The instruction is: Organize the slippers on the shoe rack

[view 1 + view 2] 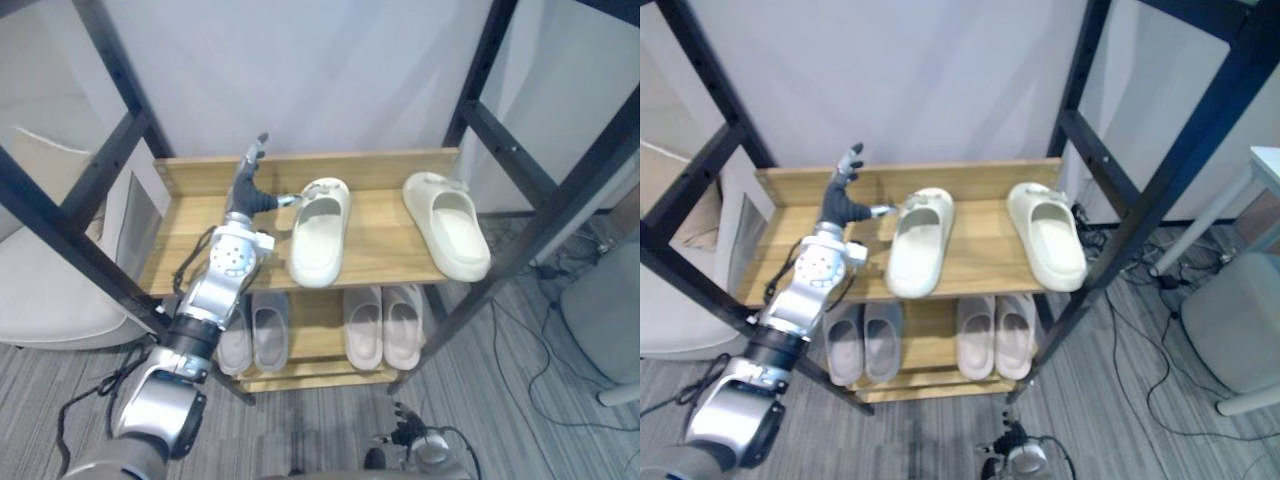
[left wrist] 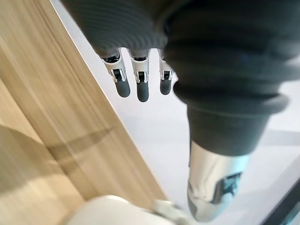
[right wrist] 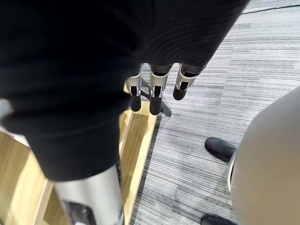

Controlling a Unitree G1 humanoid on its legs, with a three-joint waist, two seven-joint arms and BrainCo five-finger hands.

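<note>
On the shoe rack (image 1: pixel 200 178), lower-shelf pairs (image 1: pixel 385 325) look sorted; the top-shelf left slipper (image 1: pixel 320 232), beside the straight-fingered left robot hand (image 1: pixel 247 190), sits well apart from the right slipper (image 1: pixel 447 225), so pairing likely remains.

You're in what looks like a lab or test room dressed up as a home corner: a wooden shoe rack (image 1: pixel 380 245) stands inside a black metal frame (image 1: pixel 560 205) against a plain white wall (image 1: pixel 300 70), on grey striped carpet (image 1: pixel 500 420), with loose cables (image 1: pixel 548 270) trailing and a cream upholstered seat (image 1: pixel 50 290) alongside
</note>
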